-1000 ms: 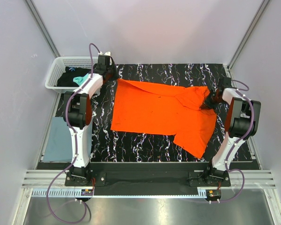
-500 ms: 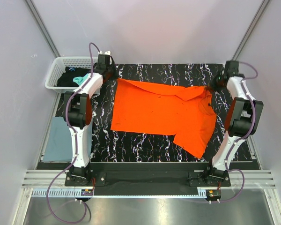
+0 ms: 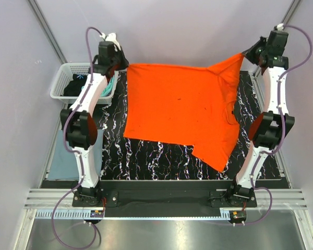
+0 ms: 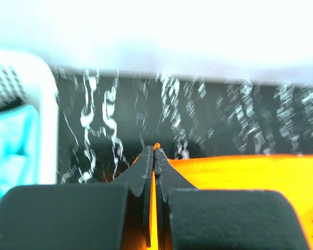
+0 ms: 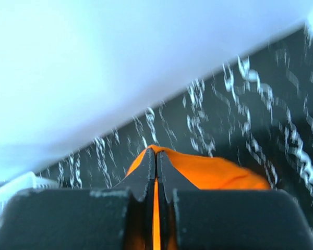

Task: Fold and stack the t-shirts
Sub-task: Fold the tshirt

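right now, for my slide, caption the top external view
Left claw and right claw hold the orange t-shirt up by its far corners over the marbled table, basket at left.

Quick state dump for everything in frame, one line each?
orange t-shirt, spread open, far corners held up, near edge down at the table
left gripper, shut on a far corner of the orange t-shirt
right gripper, shut on the other far corner
basket, upright, holding clothes
teal t-shirt, crumpled in basket
black t-shirt, crumpled in basket
grey-blue t-shirt, flat, left of the table
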Action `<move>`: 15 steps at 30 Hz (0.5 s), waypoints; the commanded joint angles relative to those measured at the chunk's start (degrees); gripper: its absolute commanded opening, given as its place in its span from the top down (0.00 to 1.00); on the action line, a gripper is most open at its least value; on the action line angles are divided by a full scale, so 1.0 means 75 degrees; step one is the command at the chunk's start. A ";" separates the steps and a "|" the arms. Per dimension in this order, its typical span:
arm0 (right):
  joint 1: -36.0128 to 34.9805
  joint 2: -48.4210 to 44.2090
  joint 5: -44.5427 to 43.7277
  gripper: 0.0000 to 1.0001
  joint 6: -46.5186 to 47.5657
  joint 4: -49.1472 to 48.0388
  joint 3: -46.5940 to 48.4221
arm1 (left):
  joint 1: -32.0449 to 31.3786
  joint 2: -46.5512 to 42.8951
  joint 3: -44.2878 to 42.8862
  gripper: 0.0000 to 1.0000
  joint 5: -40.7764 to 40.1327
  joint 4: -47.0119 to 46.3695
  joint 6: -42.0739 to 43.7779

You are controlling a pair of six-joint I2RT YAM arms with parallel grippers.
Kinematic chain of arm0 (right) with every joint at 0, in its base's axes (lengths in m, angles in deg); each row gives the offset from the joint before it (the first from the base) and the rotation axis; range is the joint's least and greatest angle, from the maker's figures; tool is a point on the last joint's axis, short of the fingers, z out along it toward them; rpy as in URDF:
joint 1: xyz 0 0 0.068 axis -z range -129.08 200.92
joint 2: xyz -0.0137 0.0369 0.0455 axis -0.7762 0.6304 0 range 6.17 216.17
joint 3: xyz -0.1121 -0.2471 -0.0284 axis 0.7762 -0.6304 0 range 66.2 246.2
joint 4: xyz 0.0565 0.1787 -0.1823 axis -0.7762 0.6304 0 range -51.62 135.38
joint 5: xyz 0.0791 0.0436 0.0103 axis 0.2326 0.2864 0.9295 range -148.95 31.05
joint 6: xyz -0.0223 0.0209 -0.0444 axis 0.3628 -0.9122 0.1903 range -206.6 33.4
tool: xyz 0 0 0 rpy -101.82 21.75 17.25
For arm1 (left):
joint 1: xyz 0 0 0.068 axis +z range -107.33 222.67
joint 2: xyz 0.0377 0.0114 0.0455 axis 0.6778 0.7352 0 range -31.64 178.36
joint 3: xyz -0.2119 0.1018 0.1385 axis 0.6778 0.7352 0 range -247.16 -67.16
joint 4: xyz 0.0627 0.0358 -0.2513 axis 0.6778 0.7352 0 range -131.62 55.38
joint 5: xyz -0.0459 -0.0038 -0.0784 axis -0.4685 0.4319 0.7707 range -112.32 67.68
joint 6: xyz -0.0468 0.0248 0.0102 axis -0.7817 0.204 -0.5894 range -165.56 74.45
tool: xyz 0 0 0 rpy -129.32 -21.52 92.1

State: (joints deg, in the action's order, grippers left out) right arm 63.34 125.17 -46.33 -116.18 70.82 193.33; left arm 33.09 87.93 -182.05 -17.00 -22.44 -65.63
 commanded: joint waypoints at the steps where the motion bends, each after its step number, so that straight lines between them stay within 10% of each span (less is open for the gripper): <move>1: 0.0042 -0.0596 -0.0581 1.00 0.0382 -0.0248 0.0791 | 0.0083 -0.1724 -0.1027 1.00 -0.0370 -0.0518 0.0695; 15: 0.0019 -0.2904 -0.0218 1.00 -0.0543 -0.1549 -0.0438 | -0.0023 -0.4315 -0.1042 1.00 -0.0124 -0.0436 0.0510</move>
State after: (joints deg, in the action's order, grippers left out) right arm 63.28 107.93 -47.92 -118.13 63.50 190.60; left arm 32.63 58.23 -192.87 -16.76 -24.52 -61.94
